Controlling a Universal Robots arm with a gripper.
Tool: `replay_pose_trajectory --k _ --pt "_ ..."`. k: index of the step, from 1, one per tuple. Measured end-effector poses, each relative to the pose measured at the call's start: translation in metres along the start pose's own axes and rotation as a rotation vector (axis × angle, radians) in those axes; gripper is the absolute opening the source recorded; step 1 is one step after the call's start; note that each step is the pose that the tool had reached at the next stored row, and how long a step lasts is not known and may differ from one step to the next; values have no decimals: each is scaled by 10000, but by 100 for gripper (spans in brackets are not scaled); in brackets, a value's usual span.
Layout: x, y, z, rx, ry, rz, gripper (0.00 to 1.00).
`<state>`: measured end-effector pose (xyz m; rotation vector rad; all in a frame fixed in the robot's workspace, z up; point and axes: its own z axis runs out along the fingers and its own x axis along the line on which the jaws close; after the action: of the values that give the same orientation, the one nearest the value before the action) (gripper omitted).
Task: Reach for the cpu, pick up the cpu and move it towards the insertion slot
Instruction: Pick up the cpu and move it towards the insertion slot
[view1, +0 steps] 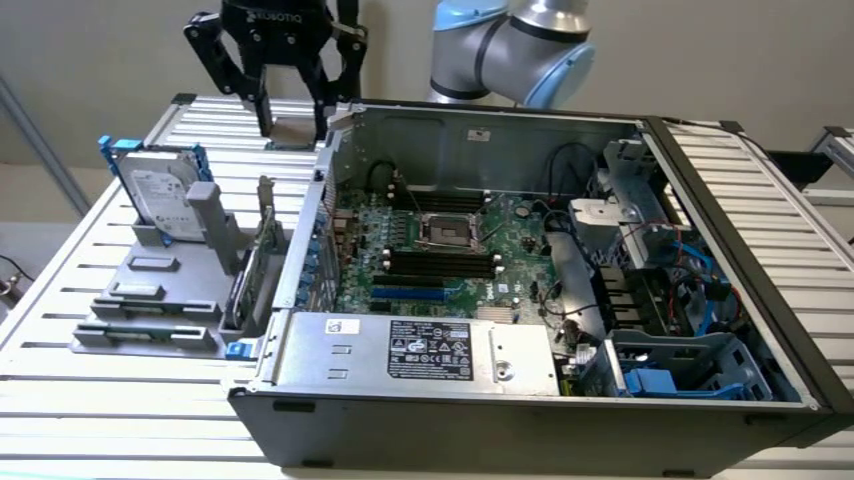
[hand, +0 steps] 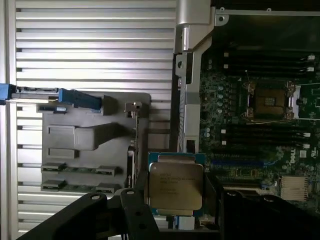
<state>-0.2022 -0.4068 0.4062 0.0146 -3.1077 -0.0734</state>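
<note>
Tool (view1: 291, 125) around partly hidden cpu (hand: 176, 187)

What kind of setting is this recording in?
Likely a robot lab bench for PC assembly: an open computer case on a slatted metal table, a grey parts fixture, and the tool holding the cpu.

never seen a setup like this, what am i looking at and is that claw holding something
It's a robot arm with a black gripper working over an opened computer case on a slatted table. One picture comes from a camera off the arm, the other from a camera on its wrist. The gripper holds the cpu, a small square chip, above the table beside the case. The insertion slot sits on the green board inside. A grey rack holds a hard drive.
</note>
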Motion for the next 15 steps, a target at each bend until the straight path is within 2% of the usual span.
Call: replay_pose_trajectory --k 6,15 --pt "-274 -1 -9 -58 -1 -1 54" --pt "-682 17 1 -68 3 -2 54"
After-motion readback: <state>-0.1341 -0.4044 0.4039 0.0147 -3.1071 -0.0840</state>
